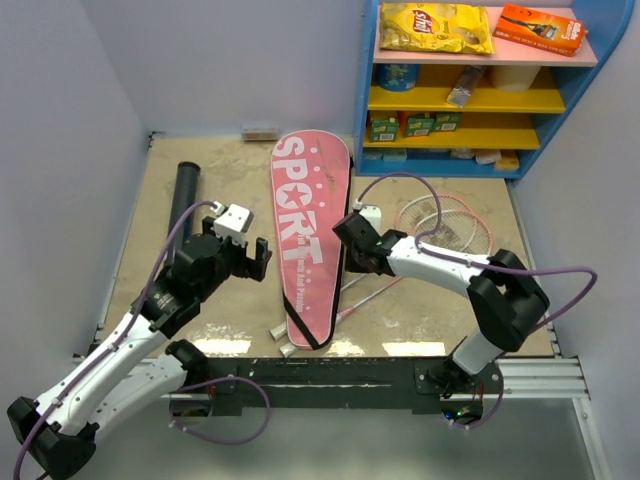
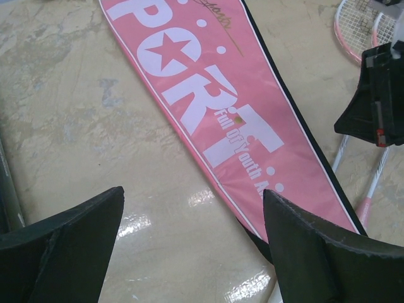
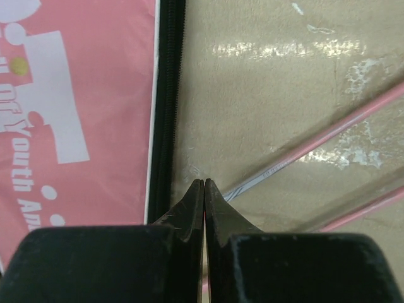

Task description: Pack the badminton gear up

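The whole worktop (image 1: 225,165) is viewed from high behind its near edge. The pink bag (image 2: 208,107), shared by all views, is seen closely beyond the left fingers (image 2: 69,240), and closer still just left of the right fingers (image 3: 189,208).

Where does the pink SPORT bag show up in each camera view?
Top external: pink bag in the centre of the picture, wide end up.
Left wrist: pink bag diagonal, top centre to lower right.
Right wrist: pink bag fills the left third.
Shared landmark: its white letter T.
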